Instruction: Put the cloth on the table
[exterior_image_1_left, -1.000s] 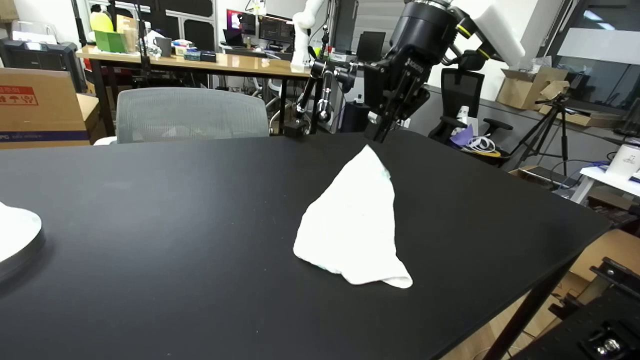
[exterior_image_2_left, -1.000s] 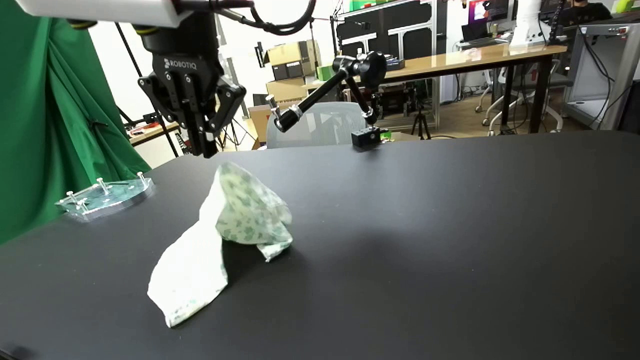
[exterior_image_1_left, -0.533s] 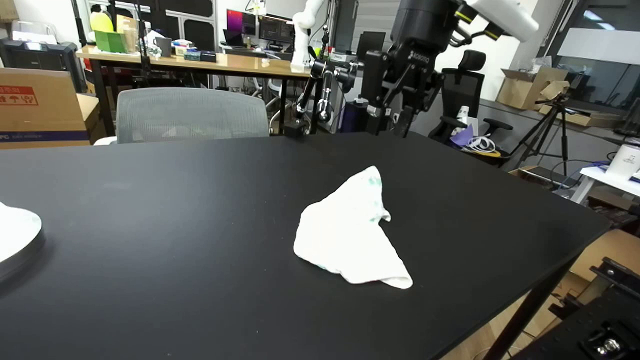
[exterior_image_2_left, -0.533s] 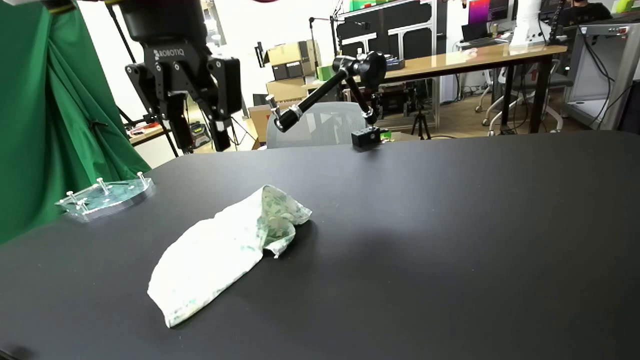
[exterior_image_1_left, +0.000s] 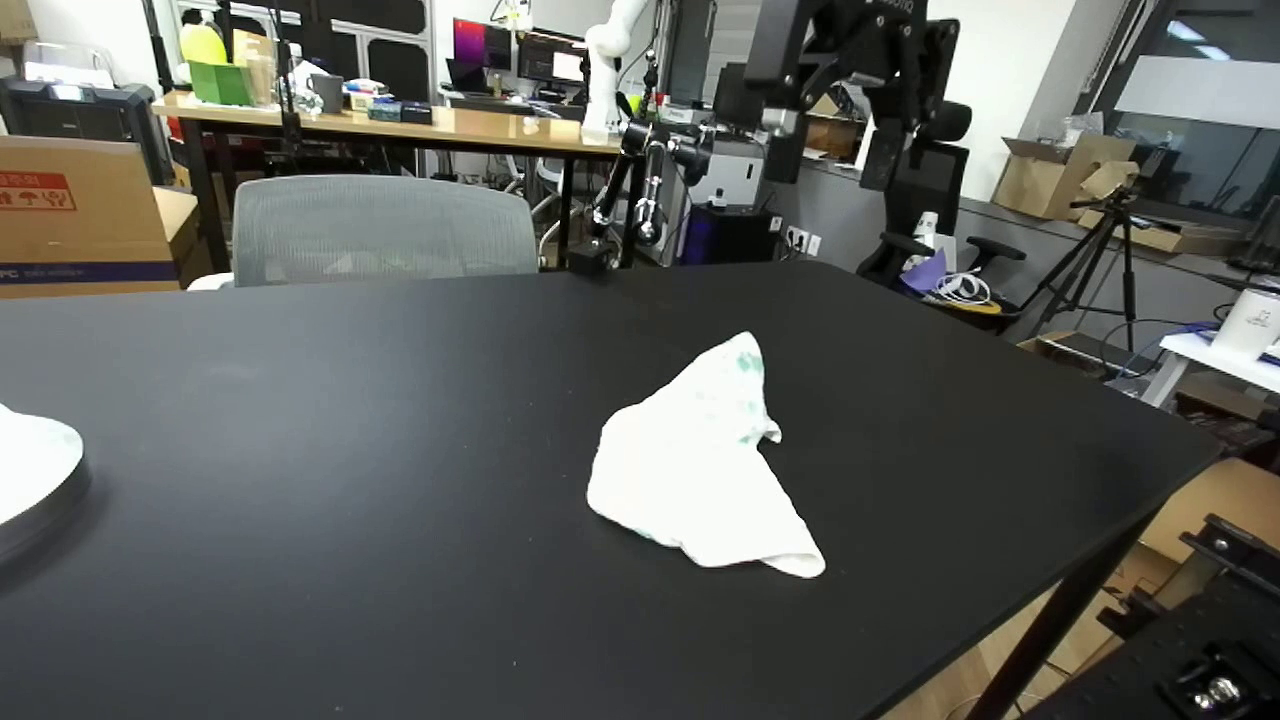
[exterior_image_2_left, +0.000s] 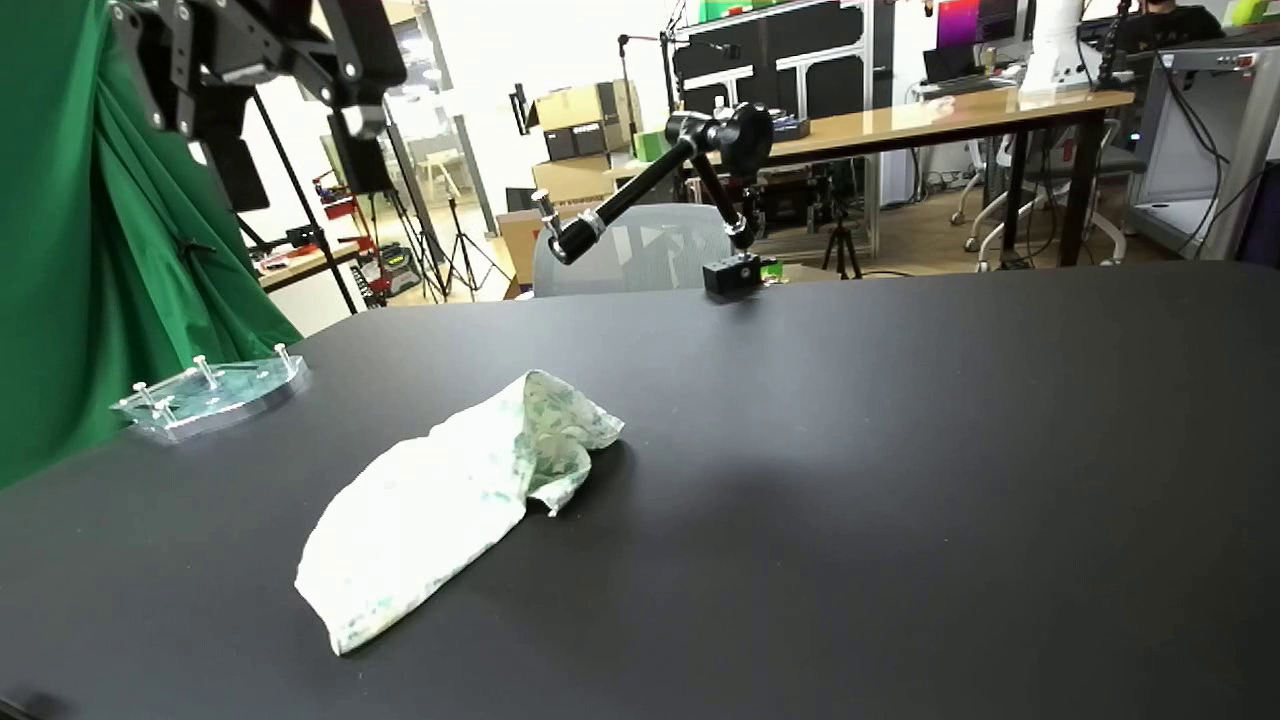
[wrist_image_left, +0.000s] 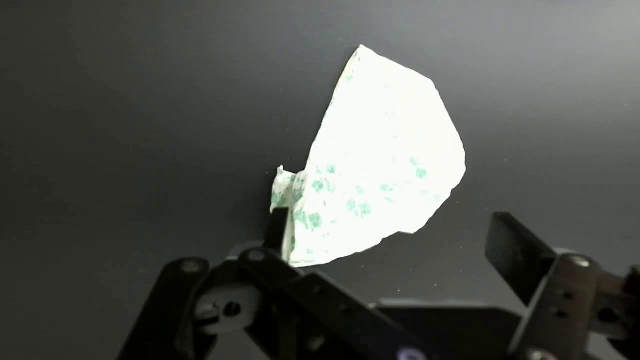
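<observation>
A white cloth (wrist_image_left: 385, 150) with green leaf-like marks is lying rumpled on a black table (exterior_image_1_left: 350, 450), one end spreading flat, the other folding over itself. Above the table, well apart from the cloth, a black end effector (exterior_image_2_left: 303, 185) is hanging with its two fingers (wrist_image_left: 520, 255) spreading wide from each other.

In both exterior views the top of the frame is cutting off its upper part. In the wrist view, the finger at the picture's left is covering a bit of the folded end, and glare is washing out much of the print. In an exterior view, a pale, round-edged object (exterior_image_1_left: 35, 470) is running out at the left border and dark hardware (exterior_image_1_left: 1200, 640) is poking into the lower right corner, both showing too little to identify.

The cloth is sitting well inside the table's visible edges: the far edge is passing behind it, and the right edge is slanting down to a near corner. Black tabletop is stretching around the cloth on every side. In an exterior view, a clear plate (exterior_image_2_left: 235, 387) with upright bolts is resting toward the left, in front of a green curtain (exterior_image_2_left: 60, 250), and a jointed black stand (exterior_image_2_left: 640, 187) is standing by the far edge.
</observation>
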